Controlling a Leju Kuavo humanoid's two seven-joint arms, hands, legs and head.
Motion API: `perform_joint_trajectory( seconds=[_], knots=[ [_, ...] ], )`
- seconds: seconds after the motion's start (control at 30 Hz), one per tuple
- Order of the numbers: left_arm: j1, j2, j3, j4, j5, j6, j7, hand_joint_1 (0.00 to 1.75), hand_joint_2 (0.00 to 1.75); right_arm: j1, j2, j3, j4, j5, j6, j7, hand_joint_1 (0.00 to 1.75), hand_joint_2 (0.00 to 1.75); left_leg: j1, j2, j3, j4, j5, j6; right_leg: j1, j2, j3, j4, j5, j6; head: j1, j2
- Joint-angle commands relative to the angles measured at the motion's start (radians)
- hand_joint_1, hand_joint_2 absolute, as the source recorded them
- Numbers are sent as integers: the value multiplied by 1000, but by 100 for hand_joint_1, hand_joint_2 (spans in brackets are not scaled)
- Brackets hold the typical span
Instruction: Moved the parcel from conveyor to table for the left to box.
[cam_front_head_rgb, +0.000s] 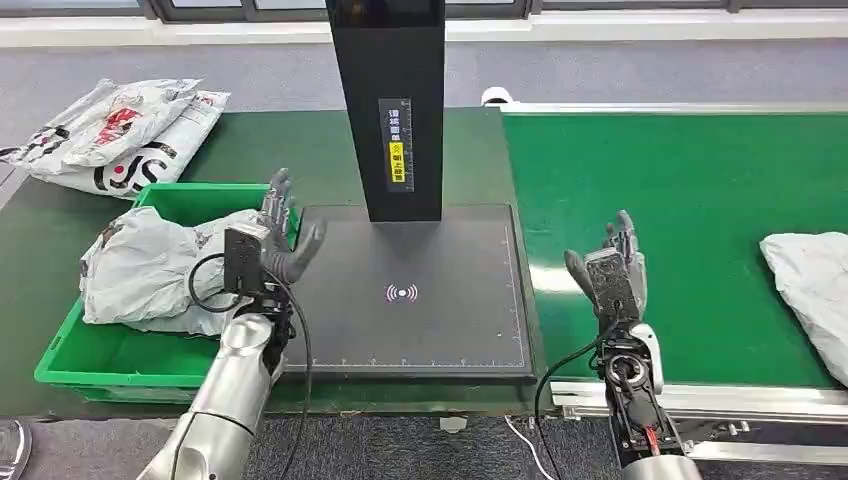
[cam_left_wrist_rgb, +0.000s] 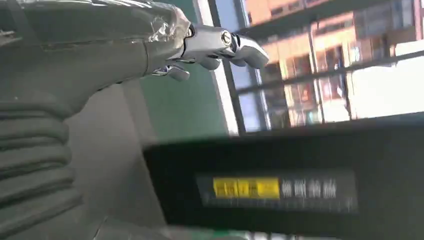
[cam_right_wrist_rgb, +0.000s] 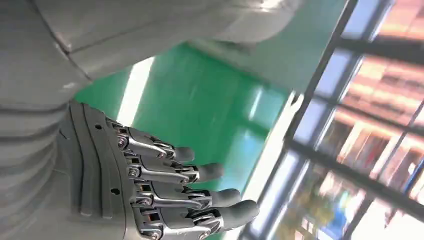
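Observation:
A grey plastic parcel lies on the green conveyor belt at the far right, partly cut off by the picture edge. My right hand is raised over the belt's near left part, well left of that parcel, fingers spread and empty; the right wrist view shows its fingers apart. My left hand is up between the green box and the black scan table, open and holding nothing. Another crumpled grey parcel fills the green box beside my left hand.
A black scanner column rises from the far edge of the scan table; its yellow label appears in the left wrist view. Two white printed mail bags lie on the dark green surface at the far left. Cables hang at both wrists.

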Motion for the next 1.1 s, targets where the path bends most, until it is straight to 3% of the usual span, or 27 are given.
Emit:
perform_joint_trajectory(
  seconds=[0.03, 0.07, 0.1, 0.8, 0.87, 1.0, 1.1],
  knots=[
    [-112, -16, -168, 266, 28, -42, 20, 0, 175, -109, -98, -103, 330, 162, -211, 51, 0, 0, -1, -5, 2, -2, 1, 2, 0, -7, 5, -3, 0, 1, 0, 0],
    [-117, -16, -174, 288, 30, -48, 22, 0, 175, -112, -106, -112, 356, 190, -244, 65, 0, 0, -1, -5, 1, -1, 1, 2, 0, -5, 4, -2, -1, 1, 0, 0],
    [-122, -18, -180, 311, 31, -51, 22, 0, 175, -116, -117, -121, 387, 231, -297, 92, 0, 175, -1, -5, 2, -1, 1, 2, 0, -5, 5, -3, 0, 1, 0, 0],
    [-131, -19, -183, 336, 33, -42, 25, 0, 175, -122, -121, -137, 410, 243, -308, 82, 0, 175, -2, 0, 2, -1, -1, 3, 0, -1, 3, -1, 0, 1, 0, 0],
    [-136, -19, -193, 354, 28, -38, 44, 0, 175, -116, -132, -164, 415, 373, -368, 174, 0, 175, -2, 0, 3, -1, -1, 4, 0, -2, 4, -2, 0, 1, 0, 0],
    [-142, -25, -207, 399, 28, -53, 55, 0, 175, -60, -121, -402, 330, 750, -368, 288, 0, 175, -2, -3, 1, 0, -1, 2, 0, -4, 2, -1, -1, 1, 0, 0],
    [-131, -23, -211, 398, 29, -58, 55, 0, 175, -45, -126, -481, 324, 939, -368, 391, 0, 175, -2, -5, 4, -2, -1, 3, 0, -7, 6, -3, -2, 1, 0, 0]
  ],
)
